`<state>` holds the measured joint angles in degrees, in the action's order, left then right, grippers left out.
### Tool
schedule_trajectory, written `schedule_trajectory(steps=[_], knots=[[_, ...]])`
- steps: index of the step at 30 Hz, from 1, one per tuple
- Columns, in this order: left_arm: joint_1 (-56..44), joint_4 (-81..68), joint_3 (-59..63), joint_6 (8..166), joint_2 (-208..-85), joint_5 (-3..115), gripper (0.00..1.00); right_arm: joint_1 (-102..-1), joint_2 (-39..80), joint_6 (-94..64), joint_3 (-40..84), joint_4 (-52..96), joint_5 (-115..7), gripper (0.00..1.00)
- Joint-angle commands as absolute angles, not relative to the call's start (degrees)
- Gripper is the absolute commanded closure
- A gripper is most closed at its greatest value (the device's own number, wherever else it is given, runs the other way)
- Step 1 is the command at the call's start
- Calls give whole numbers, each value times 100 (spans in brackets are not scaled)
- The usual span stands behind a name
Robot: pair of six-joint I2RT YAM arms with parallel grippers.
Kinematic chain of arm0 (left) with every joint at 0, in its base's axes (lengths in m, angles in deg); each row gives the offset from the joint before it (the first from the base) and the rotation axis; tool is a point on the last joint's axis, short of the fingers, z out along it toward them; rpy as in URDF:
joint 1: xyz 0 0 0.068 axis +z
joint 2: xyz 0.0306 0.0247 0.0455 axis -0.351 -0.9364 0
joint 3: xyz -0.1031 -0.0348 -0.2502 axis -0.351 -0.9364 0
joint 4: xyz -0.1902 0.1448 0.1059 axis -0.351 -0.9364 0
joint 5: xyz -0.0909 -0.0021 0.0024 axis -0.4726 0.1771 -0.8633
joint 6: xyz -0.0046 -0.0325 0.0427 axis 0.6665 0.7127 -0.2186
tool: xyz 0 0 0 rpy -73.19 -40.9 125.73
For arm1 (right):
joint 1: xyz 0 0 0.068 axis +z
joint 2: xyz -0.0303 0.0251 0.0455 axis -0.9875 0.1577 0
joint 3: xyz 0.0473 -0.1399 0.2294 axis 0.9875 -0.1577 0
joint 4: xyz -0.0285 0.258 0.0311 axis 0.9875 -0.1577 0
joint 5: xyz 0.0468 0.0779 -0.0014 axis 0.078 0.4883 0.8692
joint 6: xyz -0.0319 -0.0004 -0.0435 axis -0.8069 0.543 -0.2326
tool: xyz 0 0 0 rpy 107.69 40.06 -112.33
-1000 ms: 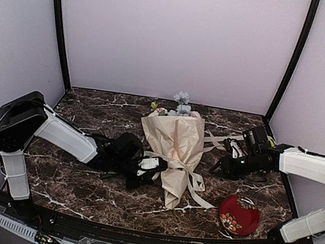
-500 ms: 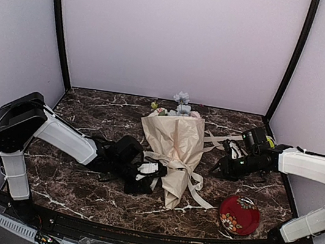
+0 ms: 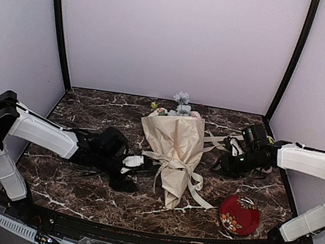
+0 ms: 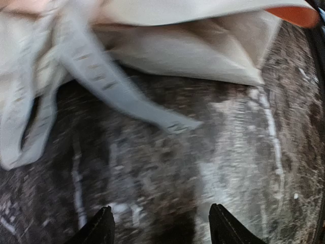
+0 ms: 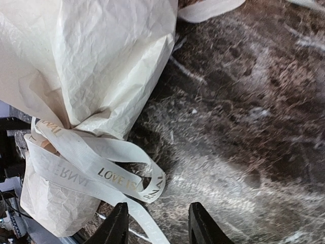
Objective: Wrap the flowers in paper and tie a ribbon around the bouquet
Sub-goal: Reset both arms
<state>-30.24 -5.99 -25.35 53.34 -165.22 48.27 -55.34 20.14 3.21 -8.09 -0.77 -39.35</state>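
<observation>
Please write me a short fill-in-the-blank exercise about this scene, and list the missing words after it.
1. The wide end of the cream paper cone bouquet, where the small pastel flowers show, points toward the ____ wall.
2. The narrow cream-white fabric ribbon is tied around the cone near its ____ end.
3. The round red flower-patterned plate lies on the dark marble table near the ____ arm's base.
4. The left gripper has its fingers apart and holds ____.
Missing words: back; narrow; right; nothing
</observation>
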Motion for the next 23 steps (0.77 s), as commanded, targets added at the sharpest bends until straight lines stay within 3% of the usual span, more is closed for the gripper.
schedule_trajectory(steps=[1,5,7,9,15,23], knots=[[-2104,29,-2648,6188,-15993,5450,34,-6151,1942,149,-581,294,-4303,56],[-1522,930,-2781,7053,-15693,6412,29,-7041,1726,97,-771,793,-4554,40],[-1213,1260,-2904,7444,-15560,6933,25,-7491,1513,120,-1012,1200,-4558,25],[-941,1408,-3014,7874,-15409,7280,23,-7878,1309,107,-1229,1540,-4595,16],[-208,1894,-3847,8979,-14749,8331,16,-8508,963,-5,-1761,2100,-5009,11],[95,2000,-4543,8759,-13917,9263,7,-8879,799,198,-2369,2913,-4656,10]])
